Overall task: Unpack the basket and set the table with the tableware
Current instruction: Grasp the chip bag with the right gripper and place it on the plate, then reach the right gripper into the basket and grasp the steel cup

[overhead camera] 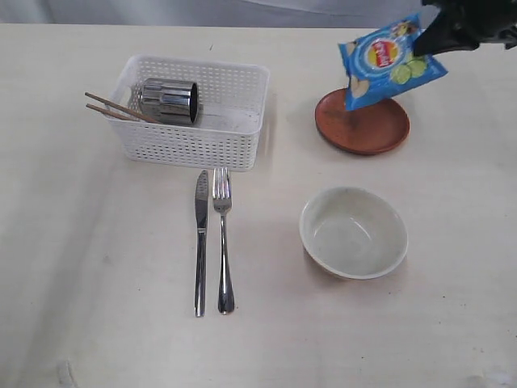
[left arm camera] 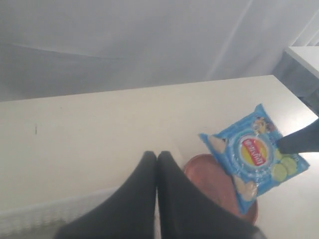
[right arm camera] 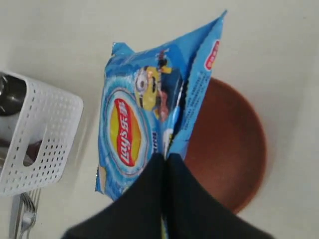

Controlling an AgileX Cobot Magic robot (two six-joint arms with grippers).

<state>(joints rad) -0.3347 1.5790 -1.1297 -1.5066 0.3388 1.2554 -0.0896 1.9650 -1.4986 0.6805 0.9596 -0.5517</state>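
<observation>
Blue crinkled chip bag [overhead camera: 390,61] hung pinched in our right pincer [right arm camera: 164,158] above the reddish-brown round plate [overhead camera: 367,133]; our left pincer [left arm camera: 157,155] was pressed together, holding nothing.

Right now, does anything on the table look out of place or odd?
The cup lies on its side in the basket, chopsticks poking over the rim. A blue chip bag, not tableware, hangs from the right hand over the plate.

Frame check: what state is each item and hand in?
Basket: upright, holds cup and chopsticks.
Cup: on its side.
Chopsticks: poking over basket rim.
Knife: flat on table.
Fork: flat beside knife.
Bowl: upright, empty.
Plate: flat on table.
Bag: gripped by right hand, over plate.
Left hand: shut, empty.
</observation>
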